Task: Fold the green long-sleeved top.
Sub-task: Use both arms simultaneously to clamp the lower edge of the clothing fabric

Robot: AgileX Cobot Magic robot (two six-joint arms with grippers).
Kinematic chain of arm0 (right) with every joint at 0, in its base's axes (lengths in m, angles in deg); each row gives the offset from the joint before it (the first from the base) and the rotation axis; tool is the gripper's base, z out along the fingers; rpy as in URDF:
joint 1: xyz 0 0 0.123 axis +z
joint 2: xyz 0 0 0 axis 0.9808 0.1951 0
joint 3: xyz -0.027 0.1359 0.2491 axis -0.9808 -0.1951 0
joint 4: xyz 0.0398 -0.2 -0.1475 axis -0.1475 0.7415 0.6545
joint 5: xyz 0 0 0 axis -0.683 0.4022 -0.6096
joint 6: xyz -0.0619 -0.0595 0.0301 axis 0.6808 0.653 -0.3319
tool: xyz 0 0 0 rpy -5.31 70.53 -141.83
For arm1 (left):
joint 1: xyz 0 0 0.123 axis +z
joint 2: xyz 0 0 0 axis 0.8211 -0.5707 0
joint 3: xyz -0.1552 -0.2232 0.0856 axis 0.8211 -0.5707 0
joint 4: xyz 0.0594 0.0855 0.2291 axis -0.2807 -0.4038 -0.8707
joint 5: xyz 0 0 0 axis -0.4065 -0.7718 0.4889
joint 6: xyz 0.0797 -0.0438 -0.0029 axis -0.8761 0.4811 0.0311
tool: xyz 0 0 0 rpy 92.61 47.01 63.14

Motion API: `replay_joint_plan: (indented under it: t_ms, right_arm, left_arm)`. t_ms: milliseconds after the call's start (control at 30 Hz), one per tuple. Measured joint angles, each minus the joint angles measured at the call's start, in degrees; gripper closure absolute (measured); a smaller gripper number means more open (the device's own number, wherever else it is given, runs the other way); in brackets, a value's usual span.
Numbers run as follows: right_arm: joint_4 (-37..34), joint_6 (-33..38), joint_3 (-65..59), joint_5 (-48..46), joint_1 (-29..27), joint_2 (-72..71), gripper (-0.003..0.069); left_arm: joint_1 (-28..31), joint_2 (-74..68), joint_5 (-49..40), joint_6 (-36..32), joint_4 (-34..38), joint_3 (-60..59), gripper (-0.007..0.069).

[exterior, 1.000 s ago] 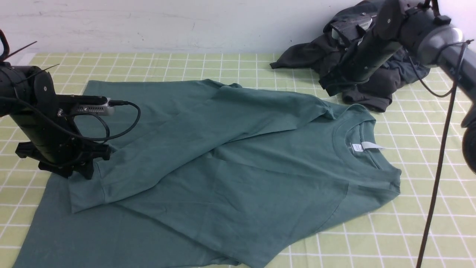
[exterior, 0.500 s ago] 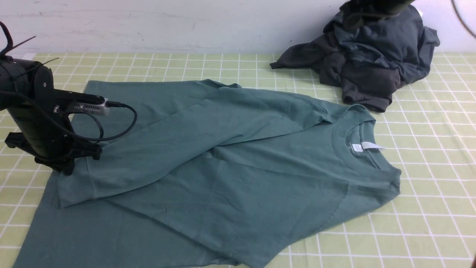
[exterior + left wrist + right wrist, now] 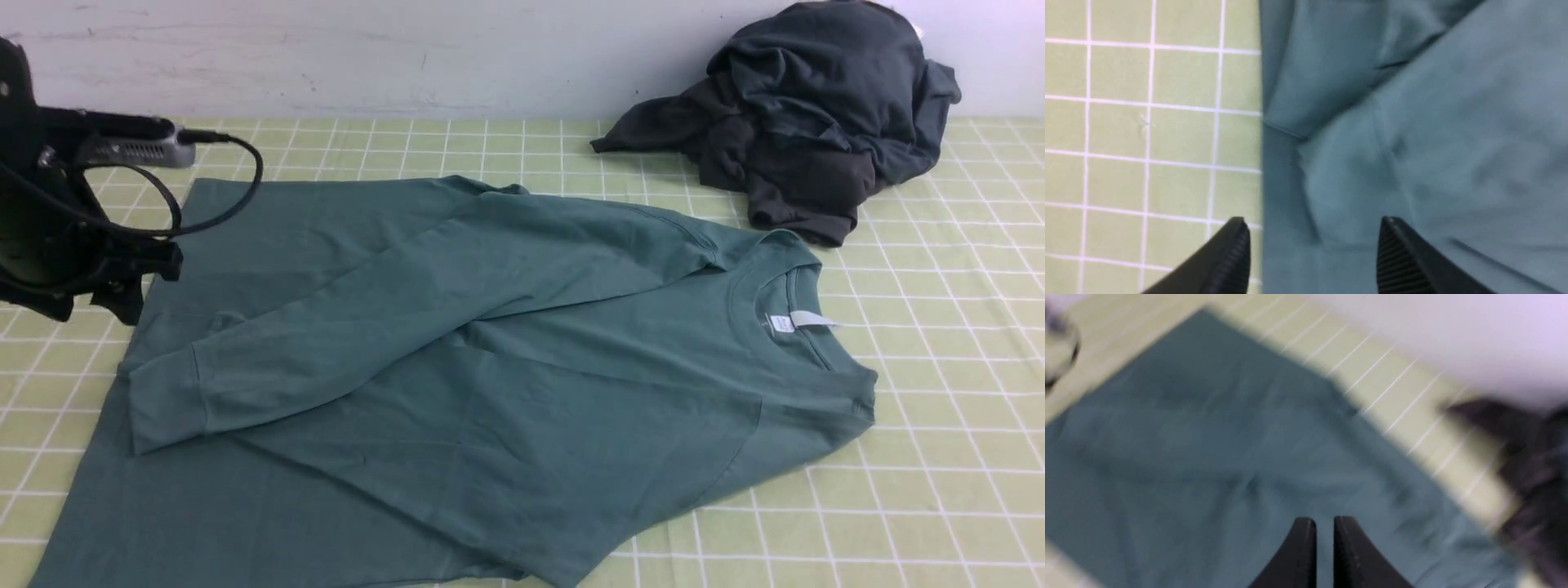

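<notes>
The robot's left pincer (image 3: 1314, 241) hangs wide apart, gripping nothing, above the sleeve end of a green long-sleeved top (image 3: 522, 384) spread across a grid-patterned table (image 3: 955, 457), one sleeve folded over its body, neckline toward the right. The right pincer (image 3: 1325, 539), its tips slightly parted, holds nothing. Dark garments (image 3: 800, 122) lie heaped at far right.

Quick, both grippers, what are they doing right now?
Left gripper: open, holding nothing, above the green top.
Right gripper: nearly closed, small gap, nothing held.
</notes>
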Motion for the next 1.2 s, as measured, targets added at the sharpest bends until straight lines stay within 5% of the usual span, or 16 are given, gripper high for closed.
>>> replay_joint_plan:
  t_ms: [133, 333, 667, 967, 1200]
  right_arm:
    - [-2.4, 5.5, -22.0, 0.4, 3.4, -4.9, 0.0611]
    - [-10.1, 20.5, -52.4, 5.8, 5.5, -6.3, 0.0613]
    - [-22.4, 31.4, -54.2, 9.7, 5.5, -8.3, 0.0613]
    - [-23.0, 31.8, -53.9, 9.5, 5.5, -8.3, 0.0613]
    - [-23.0, 32.8, -53.9, 9.5, 5.6, -8.3, 0.0613]
  left_arm:
    - [-4.5, 5.8, -0.3, -2.5, 0.6, -6.9, 0.0214]
    - [-10.4, 9.1, -1.8, -17.5, -5.3, -23.6, 0.0215]
    - [-10.4, 4.9, 4.4, -33.0, -14.3, -32.3, 0.0215]
    - [-10.7, -2.2, 4.4, -35.2, -20.4, -32.2, 0.0221]
    - [-10.8, -1.5, 5.1, -33.3, -21.0, -32.4, 0.0400]
